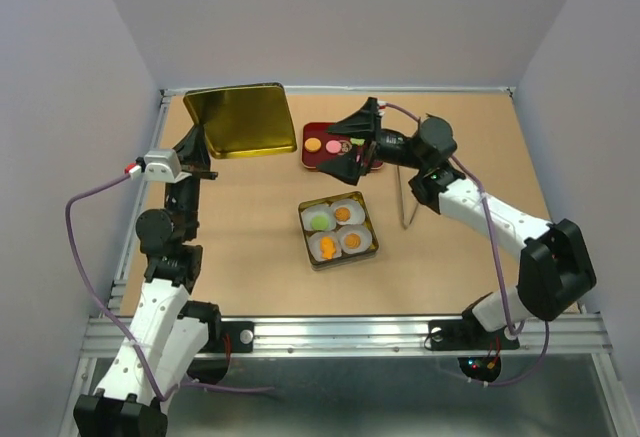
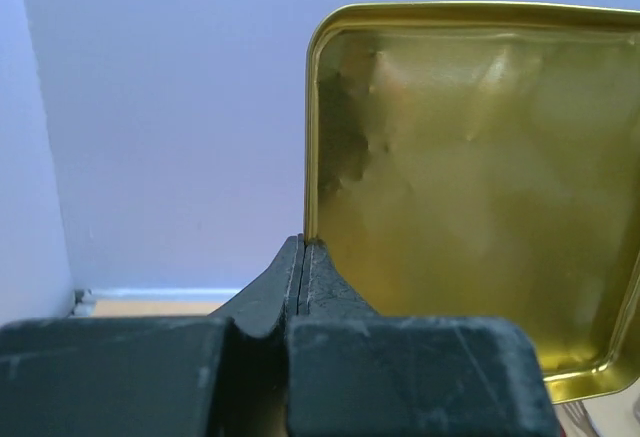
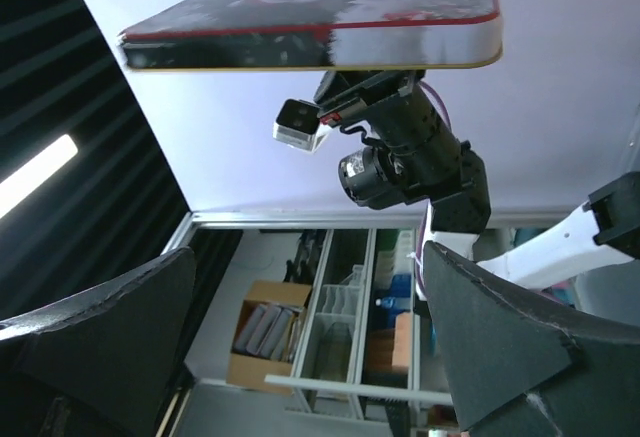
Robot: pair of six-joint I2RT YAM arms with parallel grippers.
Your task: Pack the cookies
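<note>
Cookies [image 1: 313, 144] lie in two places: an orange one, a pink one and what looks like a darker one sit loose on the red tray [image 1: 310, 160] at the far centre of the table, and four more, green and orange, rest in white cups [image 1: 356, 207] inside the open tin [image 1: 372, 242] just near of it. The right gripper [image 1: 355, 142] hangs over the tray with its fingers spread wide and nothing between them. At far left the left gripper [image 2: 303, 257] is pinched tight on one edge of the gold lid [image 1: 240, 119] and holds it tilted in the air. The likely trouble is at the lid, which the right gripper is reaching for: its rim is thin, so wide fingers coming in may nudge it, shove it askew or skid off the edge. A cookie let go off-centre could tip a light cup. The lid, held by its rim alone, may swing or slip
</note>
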